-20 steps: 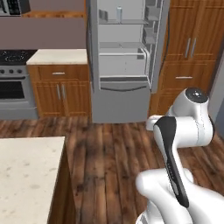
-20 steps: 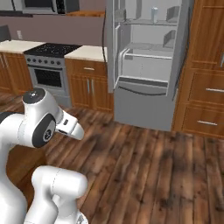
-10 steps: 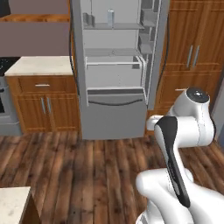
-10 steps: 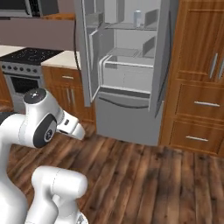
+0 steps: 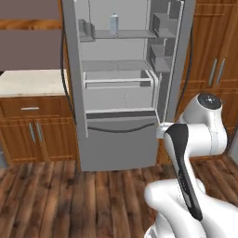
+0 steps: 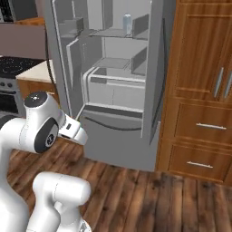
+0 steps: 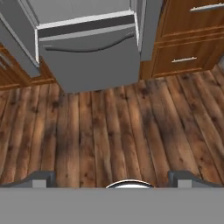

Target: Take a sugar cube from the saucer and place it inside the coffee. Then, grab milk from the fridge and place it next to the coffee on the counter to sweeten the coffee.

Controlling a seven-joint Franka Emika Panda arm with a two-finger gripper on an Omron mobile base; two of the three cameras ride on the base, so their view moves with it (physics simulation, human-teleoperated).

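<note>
High over the wood floor [image 7: 109, 131] in front of the fridge [image 5: 121, 93], the end effector [image 7: 111, 179] hangs with its two tips spread as wide as they go and nothing between them; the hand view looks down past them at bare planks and the fridge's lower drawer front.

By my reading the milk-fetching step is in hand: the arm is folded back against its base, facing the fridge, whose doors stand open. Whether the sugar cube has gone into the coffee cannot be told from this spot.

On the upper shelf of the fridge stands the milk [image 5: 114, 24], a slim pale carton, upright, alone near the middle of that shelf; from the right base view it [image 6: 128, 23] sits toward the front of the shelf, well above the end effector. The next move, as I judge it, calls for unfolding the arm, lifting the end effector to shelf height and reaching in between the open doors, jaws level on either side of the carton. The tall, narrow carton looks easy to tip if nudged before the grip closes.

Left of the fridge is a pale stone surface [image 5: 30, 81] over brown wooden cabinets with silver handles. Right of the fridge, tall wooden cabinets and drawers [image 6: 204, 113] line the wall. Further left of the fridge, a stove [image 6: 11, 86] shows at the edge.
</note>
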